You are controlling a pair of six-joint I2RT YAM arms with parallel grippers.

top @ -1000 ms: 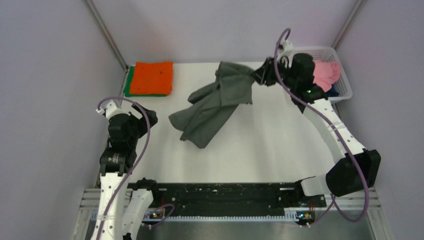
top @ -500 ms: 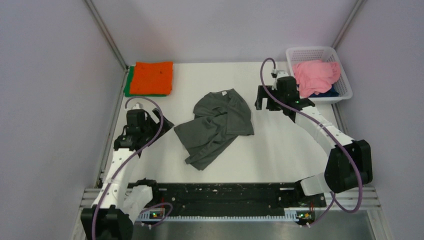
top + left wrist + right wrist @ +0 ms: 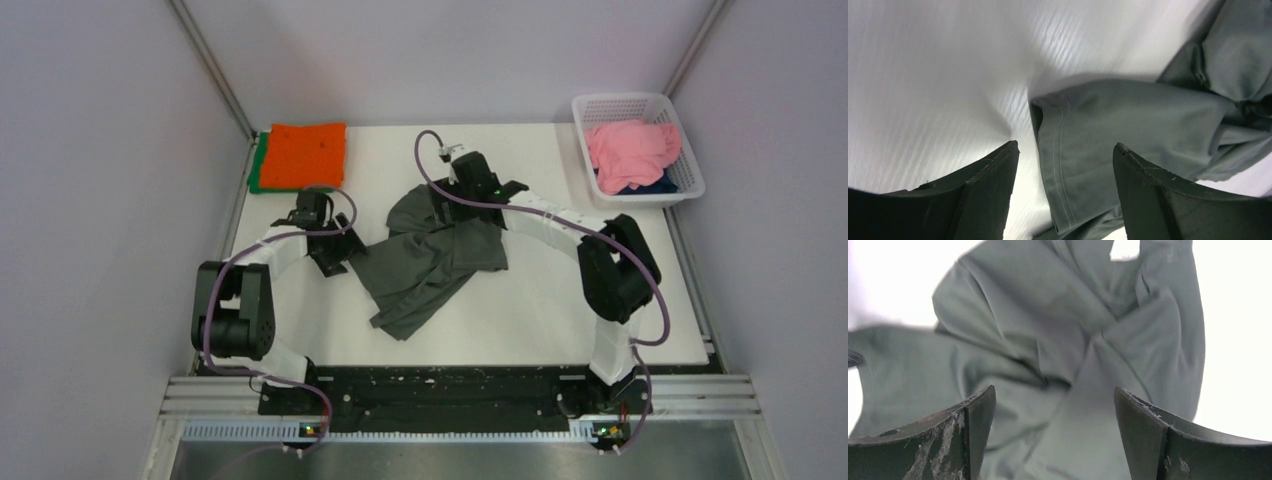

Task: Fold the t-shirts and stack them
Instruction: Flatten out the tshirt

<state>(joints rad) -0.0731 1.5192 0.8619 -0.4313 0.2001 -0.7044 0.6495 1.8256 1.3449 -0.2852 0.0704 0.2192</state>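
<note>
A dark grey t-shirt (image 3: 430, 265) lies crumpled in the middle of the white table. My left gripper (image 3: 340, 250) is open at its left edge, the jaws either side of a stitched hem (image 3: 1060, 165). My right gripper (image 3: 445, 213) is open above the shirt's upper part, with folds of grey cloth (image 3: 1058, 355) between the jaws. A folded orange t-shirt (image 3: 310, 153) lies on a green t-shirt (image 3: 259, 168) at the back left. A pink t-shirt (image 3: 630, 150) and a navy t-shirt (image 3: 655, 185) lie in the basket.
A white lattice basket (image 3: 680, 110) stands at the back right corner. Grey walls close in the table (image 3: 560, 290) on three sides. A black rail (image 3: 440, 385) runs along the near edge.
The right gripper let go of the grey shirt, which dropped flat, then swung left and down over it. The left arm reached forward and right to the shirt's left edge.
</note>
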